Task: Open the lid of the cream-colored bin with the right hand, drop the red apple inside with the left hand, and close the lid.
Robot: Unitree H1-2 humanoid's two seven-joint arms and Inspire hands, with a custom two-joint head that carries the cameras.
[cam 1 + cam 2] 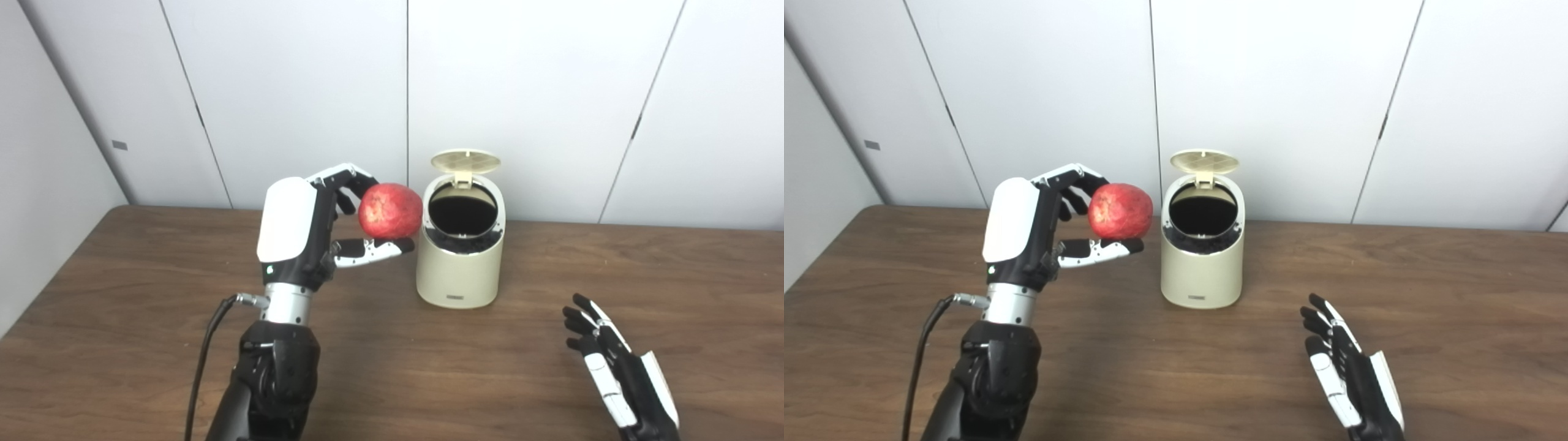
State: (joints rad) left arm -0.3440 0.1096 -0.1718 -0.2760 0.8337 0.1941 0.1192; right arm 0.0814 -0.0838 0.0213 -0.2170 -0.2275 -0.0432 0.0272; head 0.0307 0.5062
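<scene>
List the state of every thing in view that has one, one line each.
Lid: open, tipped up behind the rim.
Cream-colored bin: upright on the table, mouth uncovered.
Red apple: held in the air, left of the bin.
Left hand: shut on the apple.
Right hand: open, holding nothing.

A bare lab: wooden table (153, 288) against plain white wall panels (294, 92).

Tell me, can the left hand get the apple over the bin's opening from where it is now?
Probably yes. The lid stands tipped back, leaving the bin mouth uncovered. The left hand holds the apple raised beside the rim, and the right hand rests low and clear.
</scene>
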